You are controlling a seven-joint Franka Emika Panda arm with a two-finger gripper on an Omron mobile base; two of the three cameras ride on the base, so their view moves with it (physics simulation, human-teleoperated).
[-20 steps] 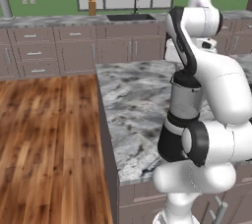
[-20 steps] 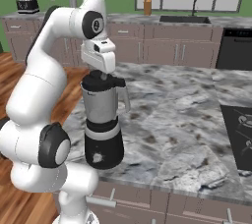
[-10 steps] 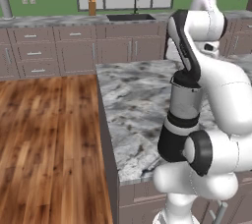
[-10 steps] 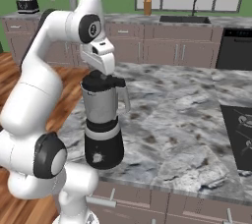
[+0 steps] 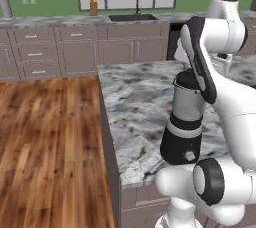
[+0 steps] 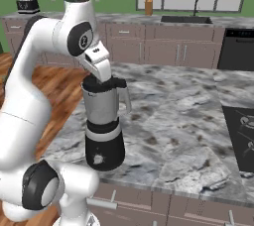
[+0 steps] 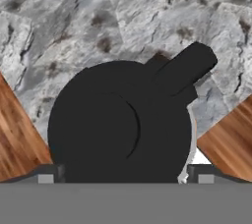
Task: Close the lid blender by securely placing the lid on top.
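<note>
— Black lid (image 7: pixel 118 125) sits on the blender (image 6: pixel 103 121) jar, on the marble desk (image 6: pixel 188 121)?

— Yes. My pincer (image 7: pixel 125 178) hangs directly above it, released, fingertips (image 7: pixel 47 175) straddling the cap; jar handle points toward two o'clock. I'd lift straight up.

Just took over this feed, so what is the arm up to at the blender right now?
The arm is capping the blender on the marble island counter. The lid sits on the jar's rim, and the gripper hangs right above it with jaws wide, one finger on each side and not clamping it. It looks like the lid has just been let go; whether it is fully seated is hard to tell.
</note>
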